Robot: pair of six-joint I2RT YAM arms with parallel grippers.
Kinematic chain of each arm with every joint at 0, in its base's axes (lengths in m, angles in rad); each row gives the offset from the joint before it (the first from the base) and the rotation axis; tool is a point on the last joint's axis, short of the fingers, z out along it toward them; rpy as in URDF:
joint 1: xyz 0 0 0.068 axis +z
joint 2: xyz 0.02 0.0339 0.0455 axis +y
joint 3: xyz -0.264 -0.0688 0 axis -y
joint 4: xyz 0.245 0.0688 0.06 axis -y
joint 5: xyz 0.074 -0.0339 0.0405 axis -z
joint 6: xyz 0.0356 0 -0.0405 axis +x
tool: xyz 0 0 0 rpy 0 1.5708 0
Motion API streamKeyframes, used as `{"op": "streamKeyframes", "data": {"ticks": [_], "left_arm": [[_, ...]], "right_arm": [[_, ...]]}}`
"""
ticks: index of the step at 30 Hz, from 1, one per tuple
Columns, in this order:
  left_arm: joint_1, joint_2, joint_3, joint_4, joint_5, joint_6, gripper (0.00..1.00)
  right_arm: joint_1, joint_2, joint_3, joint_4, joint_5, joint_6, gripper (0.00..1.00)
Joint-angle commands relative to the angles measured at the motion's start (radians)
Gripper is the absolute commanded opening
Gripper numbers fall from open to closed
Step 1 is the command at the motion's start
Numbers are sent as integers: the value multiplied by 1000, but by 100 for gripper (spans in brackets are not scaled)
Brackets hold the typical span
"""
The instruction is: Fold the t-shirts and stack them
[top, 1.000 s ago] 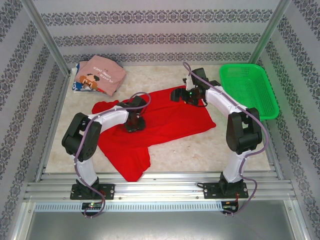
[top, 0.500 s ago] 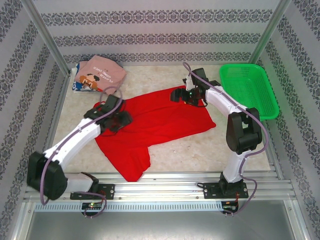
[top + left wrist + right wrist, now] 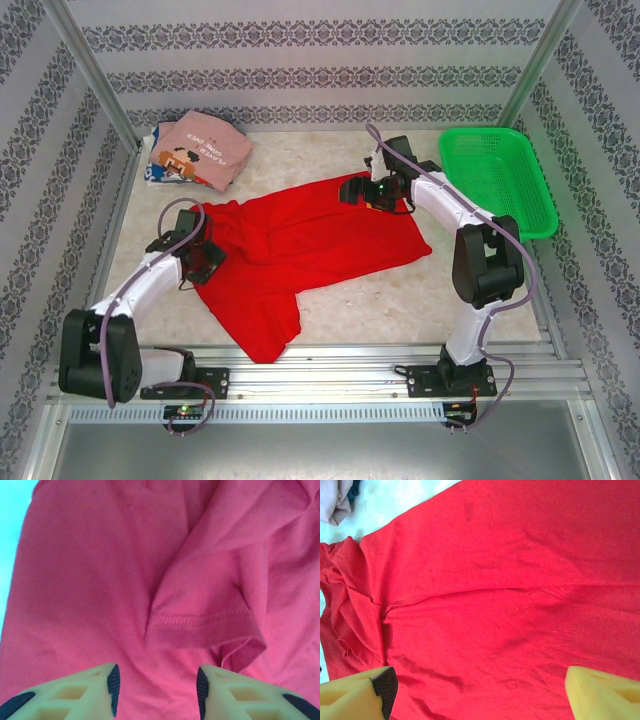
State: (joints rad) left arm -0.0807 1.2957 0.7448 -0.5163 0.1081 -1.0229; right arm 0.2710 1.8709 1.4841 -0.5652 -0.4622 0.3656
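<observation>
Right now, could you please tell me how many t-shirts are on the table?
3. The red t-shirt lies spread in the middle; the dusty-pink printed t-shirt sits folded at the far left corner, atop a white-blue t-shirt that is mostly covered. More could hide beneath.

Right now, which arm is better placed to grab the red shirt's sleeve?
Left. Its jaws stand open short of the red t-shirt's sleeve hem; the right jaws hang over flat cloth.

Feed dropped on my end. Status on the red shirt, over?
Left gripper open over a hemmed fold, right gripper open at far edge. Red t-shirt spread out, unfolded. Pink t-shirt, green basket clear of it.
</observation>
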Motion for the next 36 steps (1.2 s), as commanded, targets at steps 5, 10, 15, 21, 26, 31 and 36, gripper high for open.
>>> {"op": "streamKeyframes", "data": {"ticks": [5, 10, 15, 21, 26, 31, 36], "left_arm": [[35, 93, 51, 82, -20, 17, 43], [39, 169, 61, 172, 19, 33, 41], [41, 199, 50, 190, 14, 50, 37], [42, 218, 41, 189, -3, 71, 22], [42, 196, 44, 167, -22, 96, 8], [46, 178, 40, 146, -32, 116, 3], [64, 162, 94, 60, -53, 206, 0]], "right_arm": [[-7, -3, 27, -33, -29, -29, 88], [-15, 4, 28, -29, -34, -25, 88], [-18, 4, 30, -30, -35, -27, 88], [-22, 6, 36, -29, -41, -22, 88], [-20, 7, 36, -26, -43, -21, 88], [-20, 7, 35, -23, -47, -17, 88], [-20, -5, 17, -22, -41, -22, 87]]}}
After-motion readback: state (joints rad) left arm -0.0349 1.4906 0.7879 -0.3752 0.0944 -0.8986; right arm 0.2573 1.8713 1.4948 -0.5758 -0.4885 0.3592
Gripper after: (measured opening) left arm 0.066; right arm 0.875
